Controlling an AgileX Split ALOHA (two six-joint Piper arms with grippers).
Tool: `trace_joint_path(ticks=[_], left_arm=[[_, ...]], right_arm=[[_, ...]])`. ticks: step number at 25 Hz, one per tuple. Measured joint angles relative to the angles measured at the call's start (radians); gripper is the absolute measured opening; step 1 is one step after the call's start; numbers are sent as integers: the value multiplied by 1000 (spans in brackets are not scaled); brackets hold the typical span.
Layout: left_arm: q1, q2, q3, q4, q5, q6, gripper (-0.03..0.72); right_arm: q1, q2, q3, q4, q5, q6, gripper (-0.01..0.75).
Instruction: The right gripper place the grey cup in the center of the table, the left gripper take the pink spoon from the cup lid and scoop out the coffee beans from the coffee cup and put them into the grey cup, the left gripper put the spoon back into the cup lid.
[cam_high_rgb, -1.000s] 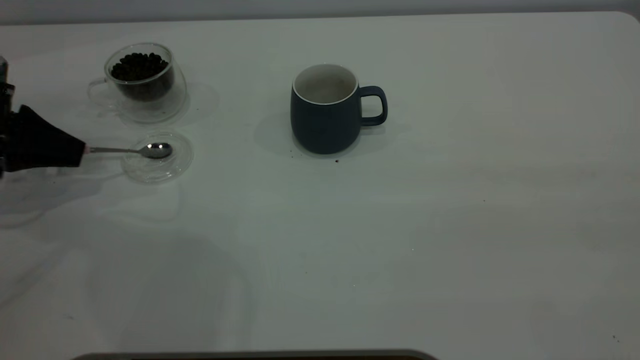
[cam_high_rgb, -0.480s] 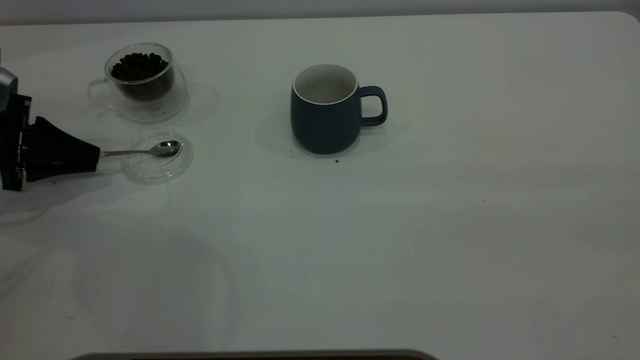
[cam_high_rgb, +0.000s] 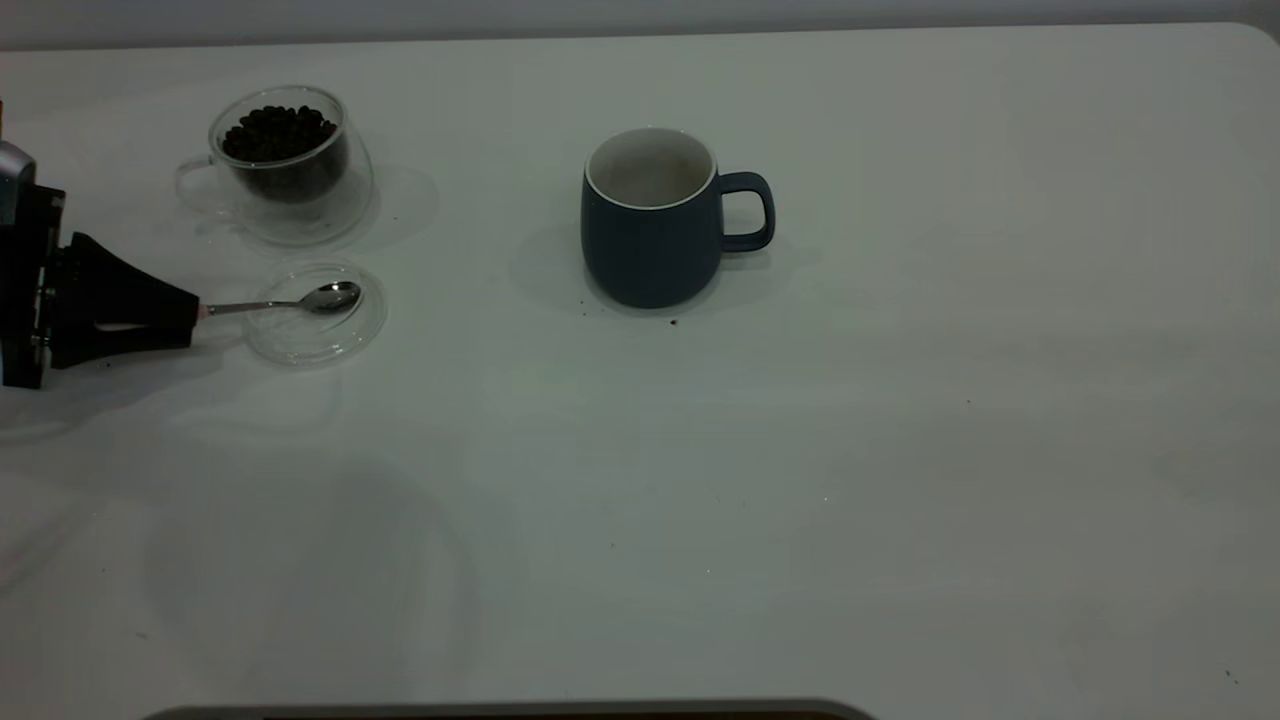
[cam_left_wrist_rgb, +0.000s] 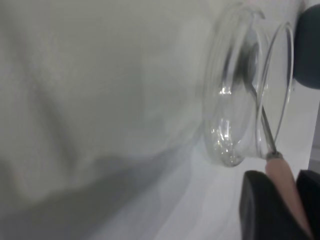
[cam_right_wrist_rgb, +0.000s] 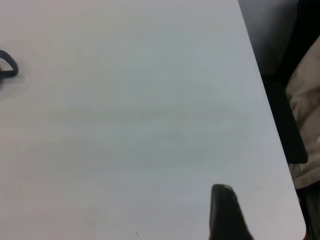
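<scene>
While the mug stands upright near the middle of the table, handle to the right, the left gripper sits at the table's far-left edge, low over the surface. Its black jaws are opening around the pink handle of the spoon; the left wrist view shows that handle between the two parting fingers. The metal stem runs right from the jaws, and the bowl lies over the lid, though whether it touches the clear disc cannot be told. The lid lies flat on the table, just on the near side of the glass cup. That cup stands upright at the far left, well apart from the mug, with a heap of beans inside. A few dark specks lie on the table by the mug's base. The right gripper is out of the exterior view; its wrist view shows one dark finger above the table's right edge, and its grip cannot be told.
</scene>
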Motion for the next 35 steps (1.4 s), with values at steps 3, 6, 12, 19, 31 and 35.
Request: trace_joint_path(ticks=[3,6,12,19,31,35], left_arm=[[0,0,0,0,0,-15,382],[4,-9,0,0,0,-24,489],[38,-115,0,15,-6,-50,550],[64,-377,0,266,-37,-207,541],[-185,-873,9,824,130,-764,487],[-320,-978,33,924,179,-935,484]], right_arm=[[0,0,0,0,0,0,463],[0,0,0,0,0,0,463],[0,0,0,0,0,0,463],[0,0,0,0,0,0,463],[0,0,0,0,0,0,463],[0,0,0,0,0,0,463]])
